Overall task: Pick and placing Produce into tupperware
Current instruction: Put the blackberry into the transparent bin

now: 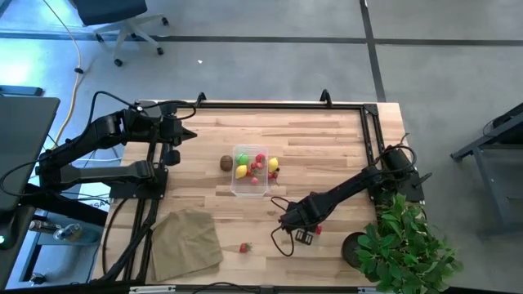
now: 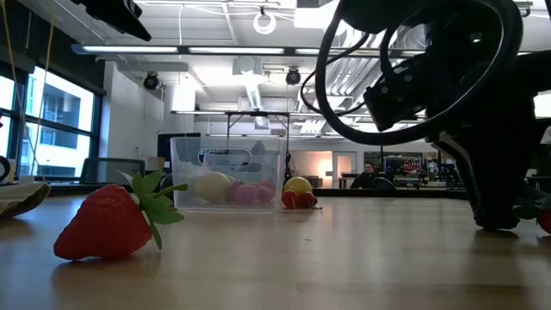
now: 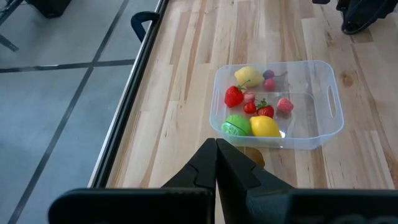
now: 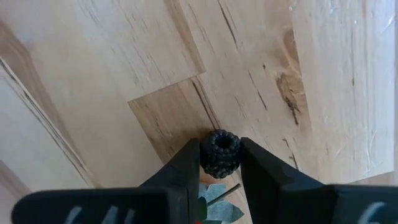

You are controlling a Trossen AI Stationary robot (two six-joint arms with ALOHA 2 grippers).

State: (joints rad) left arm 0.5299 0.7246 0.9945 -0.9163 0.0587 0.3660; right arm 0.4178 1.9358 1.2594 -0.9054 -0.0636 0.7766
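- Gripping a small, bumpy black berry (image 4: pixel 219 153), right gripper (image 4: pixel 219 163) is clamped on it over grained wooden table (image 4: pixel 112 74).
- Left gripper (image 3: pixel 216 163) pressed together near clear rounded plastic tub (image 3: pixel 333 102).

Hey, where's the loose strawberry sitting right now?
From above, the strawberry lies alone on the table's near-left part, just right of the tan cloth and well short of the clear tub.

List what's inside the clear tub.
The tupperware holds one yellow lemon, a green ball, strawberries and pinkish berries. Anything beneath these pieces is hidden.
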